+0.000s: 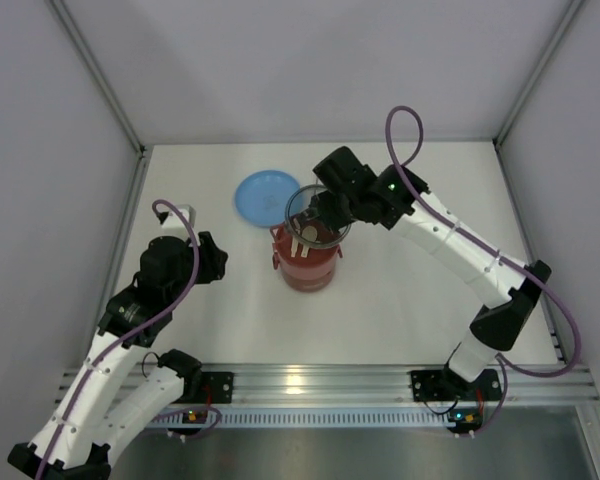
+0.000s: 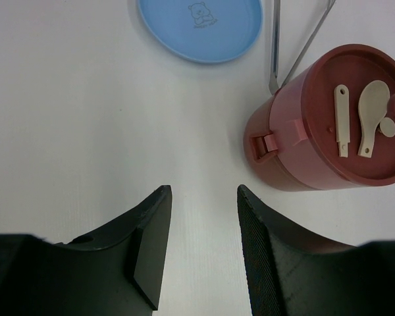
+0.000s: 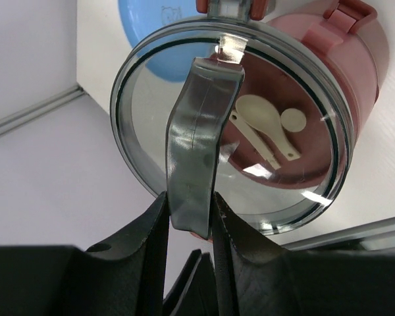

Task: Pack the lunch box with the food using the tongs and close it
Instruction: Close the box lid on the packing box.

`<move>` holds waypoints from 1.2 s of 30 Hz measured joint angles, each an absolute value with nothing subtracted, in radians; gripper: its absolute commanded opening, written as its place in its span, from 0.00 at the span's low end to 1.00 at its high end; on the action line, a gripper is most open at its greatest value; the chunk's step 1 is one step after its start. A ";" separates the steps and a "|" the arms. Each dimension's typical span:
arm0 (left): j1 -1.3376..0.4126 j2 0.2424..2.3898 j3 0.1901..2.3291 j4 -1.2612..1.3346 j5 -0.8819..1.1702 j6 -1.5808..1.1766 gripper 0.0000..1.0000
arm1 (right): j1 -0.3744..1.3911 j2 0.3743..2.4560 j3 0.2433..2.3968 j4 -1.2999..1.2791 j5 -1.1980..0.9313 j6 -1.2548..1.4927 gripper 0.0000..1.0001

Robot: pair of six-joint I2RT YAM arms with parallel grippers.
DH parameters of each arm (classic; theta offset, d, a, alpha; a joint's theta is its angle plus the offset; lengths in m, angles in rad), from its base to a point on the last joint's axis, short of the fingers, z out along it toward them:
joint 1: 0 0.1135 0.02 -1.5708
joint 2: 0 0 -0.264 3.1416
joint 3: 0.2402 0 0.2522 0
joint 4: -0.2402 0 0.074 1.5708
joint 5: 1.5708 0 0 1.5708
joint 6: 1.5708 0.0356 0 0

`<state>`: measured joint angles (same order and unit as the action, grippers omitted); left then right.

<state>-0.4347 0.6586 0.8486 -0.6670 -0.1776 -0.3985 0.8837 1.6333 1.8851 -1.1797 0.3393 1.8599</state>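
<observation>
Lunch box [image 1: 305, 262]: stands upright mid-table [image 1: 400, 300], a dusty-red round stack with a clasp on its side. A maroon disc lid [image 2: 355, 158] covers the top bowl. A cream spoon [image 2: 372, 108], a flat cream stick and a small cream disc are set into it.

Top lid [image 3: 303, 164]: smoky, see-through and round, with an arched handle [image 3: 197, 151]. It is held tilted over the box; contact between its rim and the box cannot be determined.

Right gripper [image 3: 189, 210]: jaws clamped on the handle from both sides.

Left gripper [image 2: 204, 217]: jaws apart, nothing between them, over bare table to the left of the box.

Tongs [image 2: 274, 46]: thin silver V lying on the table just behind the box, beside the blue plate [image 2: 201, 26].
</observation>
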 measured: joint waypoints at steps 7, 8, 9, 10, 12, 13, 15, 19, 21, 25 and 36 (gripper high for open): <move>-0.435 0.658 0.849 -0.667 -0.189 -0.399 0.50 | 0.884 1.685 1.885 -1.214 0.354 1.945 0.00; -0.435 0.658 0.849 -0.667 -0.190 -0.399 0.50 | 0.884 1.685 1.885 -1.221 0.356 1.952 0.00; -0.436 0.658 0.849 -0.667 -0.192 -0.399 0.50 | 0.884 1.685 1.885 -1.225 0.359 1.959 0.00; -0.437 0.658 0.849 -0.667 -0.193 -0.400 0.50 | 0.885 1.685 1.885 -1.227 0.361 1.964 0.00; -0.437 0.658 0.849 -0.667 -0.196 -0.402 0.50 | 0.888 1.688 1.885 -1.232 0.366 1.969 0.00; -0.438 0.658 0.849 -0.667 -0.196 -0.402 0.50 | 0.892 1.692 1.885 -1.236 0.367 1.971 0.00; -0.440 0.658 0.849 -0.667 -0.199 -0.402 0.50 | 0.901 1.704 1.885 -1.243 0.368 1.975 0.00; -0.443 0.658 0.849 -0.667 -0.201 -0.405 0.50 | 0.923 1.737 1.887 -1.251 0.367 1.976 0.00; -0.447 0.658 0.849 -0.667 -0.204 -0.407 0.50 | 0.931 1.758 1.896 -1.260 0.366 1.976 0.00; -0.456 0.657 0.849 -0.667 -0.211 -0.413 0.50 | 0.944 1.809 1.947 -1.275 0.366 1.976 0.00; -0.489 0.656 0.849 -0.669 -0.237 -0.418 0.50 | 0.965 1.845 1.992 -1.285 0.367 1.976 0.00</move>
